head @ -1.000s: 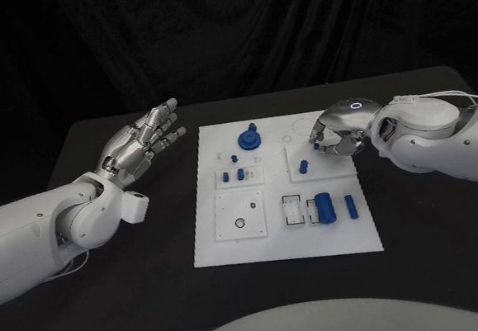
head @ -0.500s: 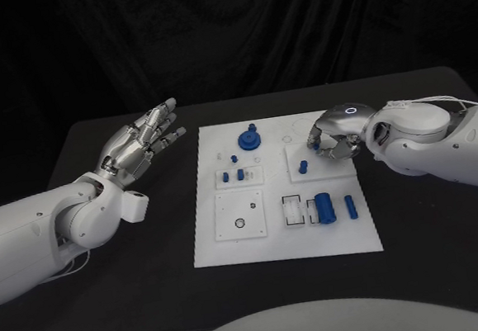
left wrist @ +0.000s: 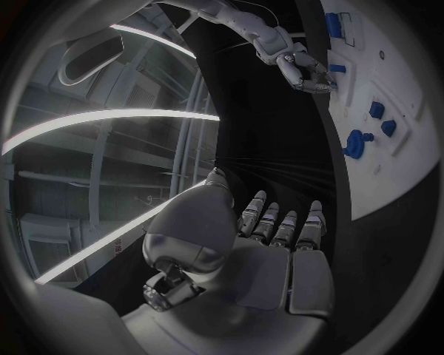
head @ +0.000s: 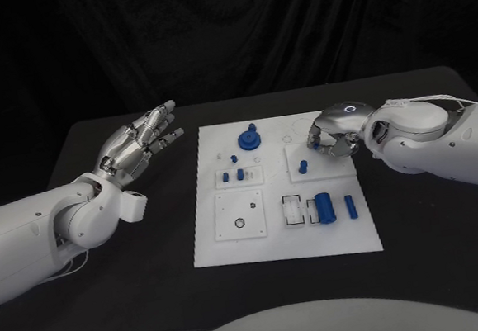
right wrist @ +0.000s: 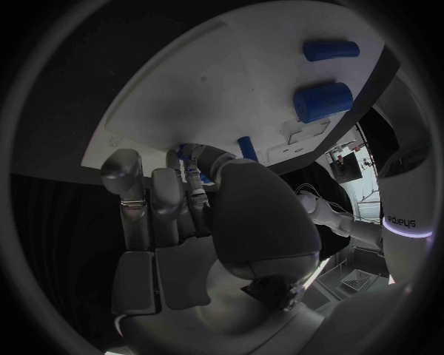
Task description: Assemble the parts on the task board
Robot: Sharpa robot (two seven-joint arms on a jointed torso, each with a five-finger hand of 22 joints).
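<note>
The white task board (head: 277, 243) lies in the middle of the black table. My right hand (head: 333, 137) hovers low over its far right block, fingers curled in. In the right wrist view the fingertips (right wrist: 176, 166) and thumb pinch a small blue part (right wrist: 188, 153) just above the board (right wrist: 213, 81). A short blue peg (head: 303, 166) stands beside the hand. My left hand (head: 140, 142) is raised left of the board with its fingers spread, holding nothing. The left wrist view shows its palm (left wrist: 268, 274) and, farther off, the right hand (left wrist: 303, 68) at the board's edge.
A blue knob (head: 249, 139) stands at the board's far middle, with small pegs (head: 234, 175) below it. A thick blue cylinder (head: 324, 206) and a thin peg (head: 350, 206) lie on the near right. Bare black table surrounds the board.
My right hand has stayed over the board's far right block, fingers closing in over the small part. The left arm has stayed put.
</note>
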